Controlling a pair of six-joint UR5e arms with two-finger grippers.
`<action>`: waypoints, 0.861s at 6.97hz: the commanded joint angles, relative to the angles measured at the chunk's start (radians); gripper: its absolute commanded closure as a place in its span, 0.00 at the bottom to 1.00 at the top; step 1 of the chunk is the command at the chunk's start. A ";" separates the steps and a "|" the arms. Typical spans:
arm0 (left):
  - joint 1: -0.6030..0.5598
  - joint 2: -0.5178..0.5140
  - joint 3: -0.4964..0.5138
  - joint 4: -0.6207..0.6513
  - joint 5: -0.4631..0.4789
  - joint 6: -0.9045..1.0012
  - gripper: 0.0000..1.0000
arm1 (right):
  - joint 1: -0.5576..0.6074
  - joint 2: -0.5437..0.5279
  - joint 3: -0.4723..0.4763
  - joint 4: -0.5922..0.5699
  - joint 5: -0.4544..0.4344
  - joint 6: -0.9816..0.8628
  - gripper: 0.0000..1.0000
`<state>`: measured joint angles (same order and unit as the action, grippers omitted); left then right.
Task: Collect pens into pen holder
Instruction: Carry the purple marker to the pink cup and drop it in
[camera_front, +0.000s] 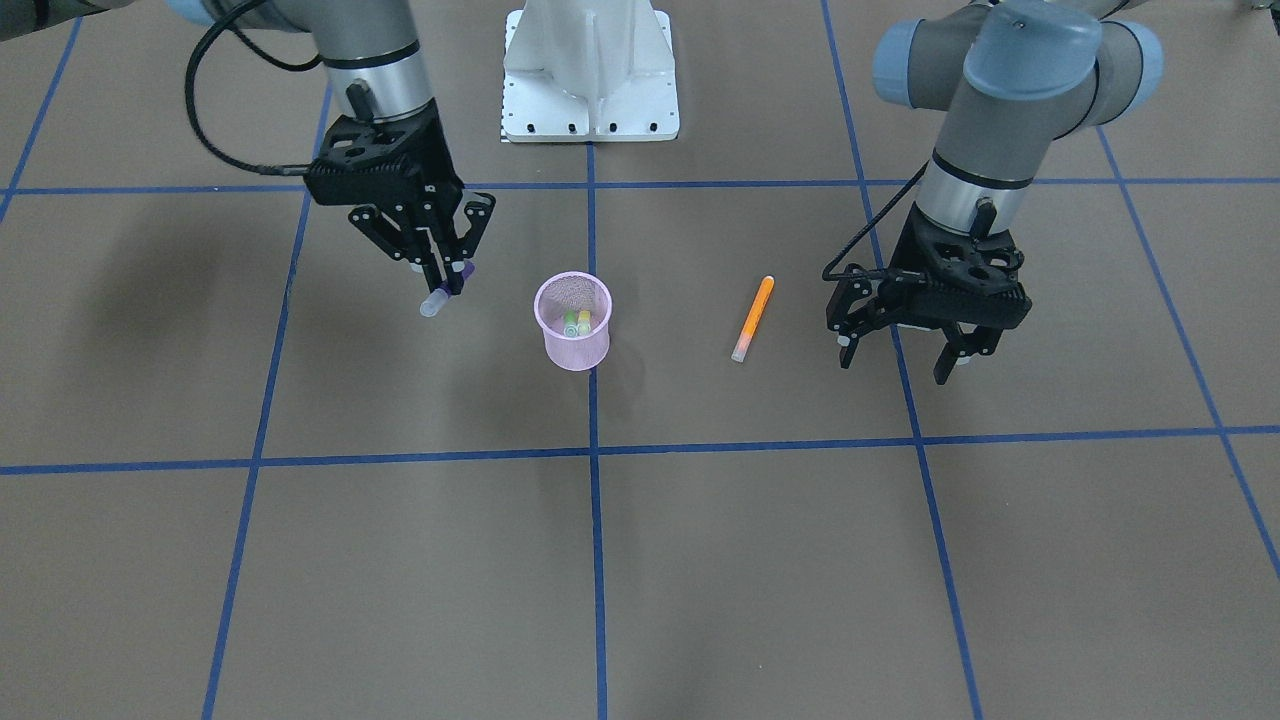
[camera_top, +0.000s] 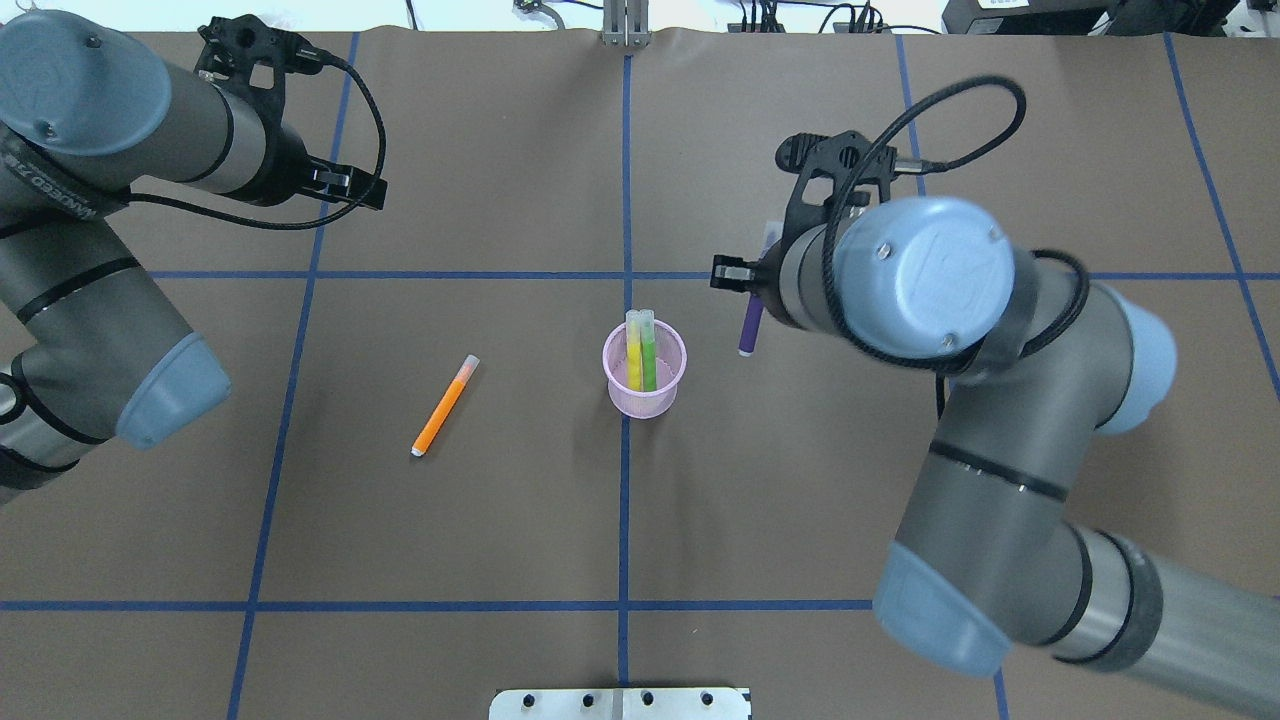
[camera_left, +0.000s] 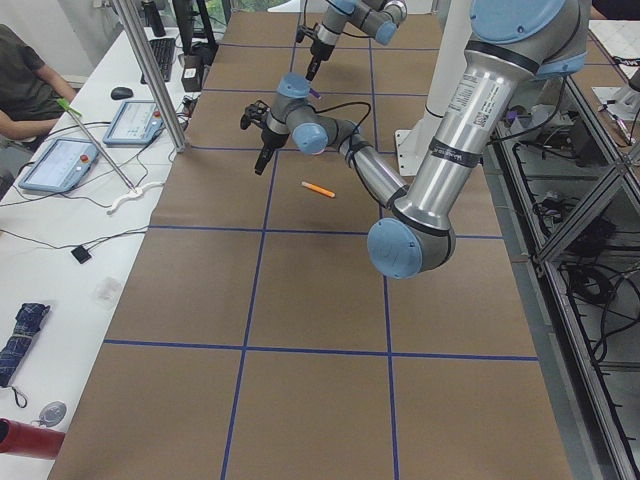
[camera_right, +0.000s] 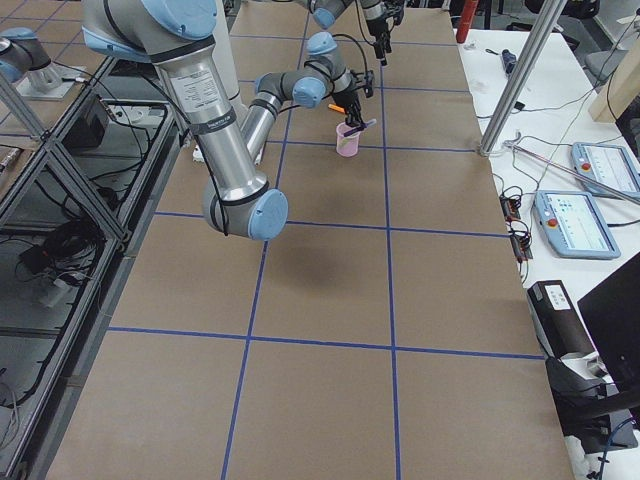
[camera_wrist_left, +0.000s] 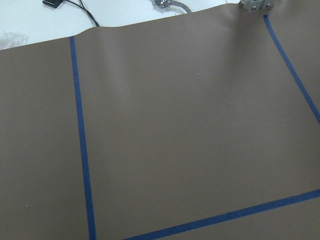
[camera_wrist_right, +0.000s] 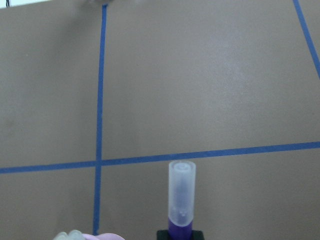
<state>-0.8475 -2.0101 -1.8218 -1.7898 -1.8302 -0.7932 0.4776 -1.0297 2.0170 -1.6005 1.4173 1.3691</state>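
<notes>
The pink mesh pen holder stands upright at mid-table. A green pen and a yellow one stand inside it. My right gripper is shut on the purple pen and holds it tilted above the table, beside the holder and apart from it. In the right wrist view the pen's pale cap points forward. The orange pen lies flat on the table. My left gripper is open and empty, hovering just beyond the orange pen.
The white robot base stands behind the holder. Blue tape lines grid the brown table. A side bench with tablets and a seated person lies past the table's far edge.
</notes>
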 joint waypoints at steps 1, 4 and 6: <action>0.004 0.001 0.012 0.003 0.000 0.000 0.01 | -0.186 0.034 -0.027 0.011 -0.344 0.125 1.00; 0.004 0.001 0.030 0.000 0.000 0.000 0.01 | -0.194 0.051 -0.171 0.155 -0.405 0.116 1.00; 0.005 0.001 0.032 0.000 0.000 0.000 0.01 | -0.192 0.040 -0.179 0.159 -0.406 0.111 1.00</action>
<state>-0.8431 -2.0095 -1.7912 -1.7900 -1.8300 -0.7931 0.2877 -0.9828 1.8476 -1.4484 1.0139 1.4825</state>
